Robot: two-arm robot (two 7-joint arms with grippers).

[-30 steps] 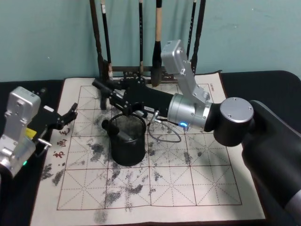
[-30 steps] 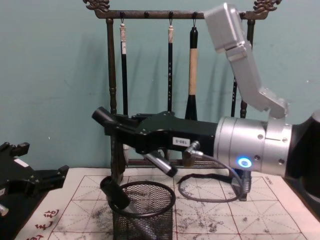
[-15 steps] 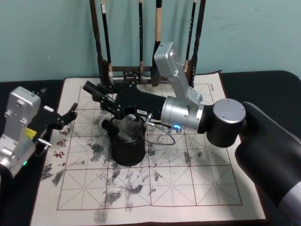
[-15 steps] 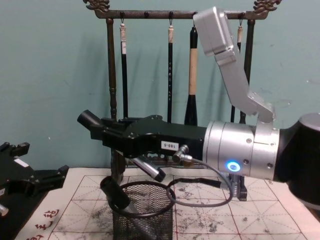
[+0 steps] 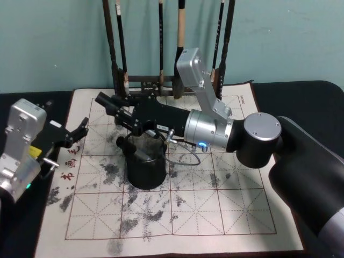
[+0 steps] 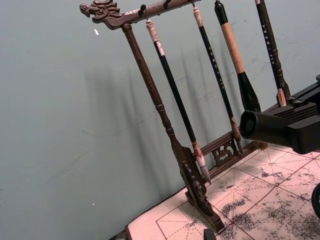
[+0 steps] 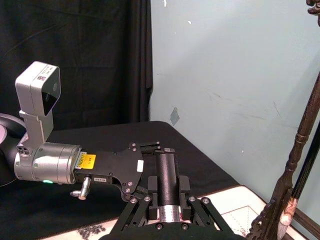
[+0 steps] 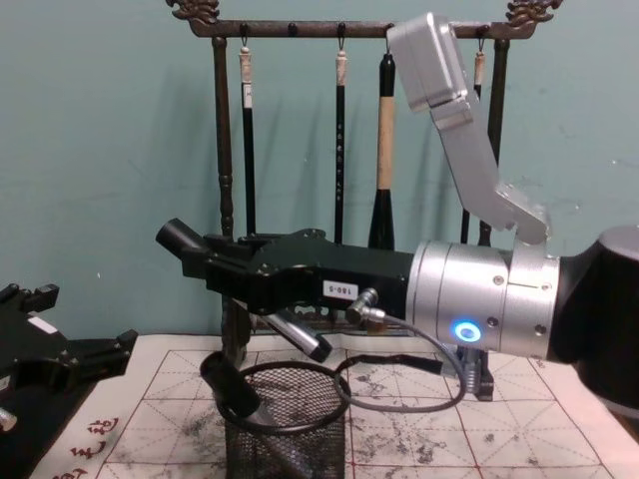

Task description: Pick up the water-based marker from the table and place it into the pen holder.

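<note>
Chest view, right hand (image 8: 205,261) gripping marker (image 8: 180,239), pen holder (image 8: 287,424) base cropped

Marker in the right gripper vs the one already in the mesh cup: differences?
Black cylindrical marker is clamped in the right gripper, tilted above the black wire-mesh pen holder; second black marker leans inside that holder, ungripped, top end past the rim. Both: dark cylinders.

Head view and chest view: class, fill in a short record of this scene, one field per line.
right tool: shut on the marker, raised above the pen holder
marker: dark, lying roughly level in the grip
pen holder: on the mat, a dark pen leaning inside
left tool: open, parked at the mat's left edge
</note>
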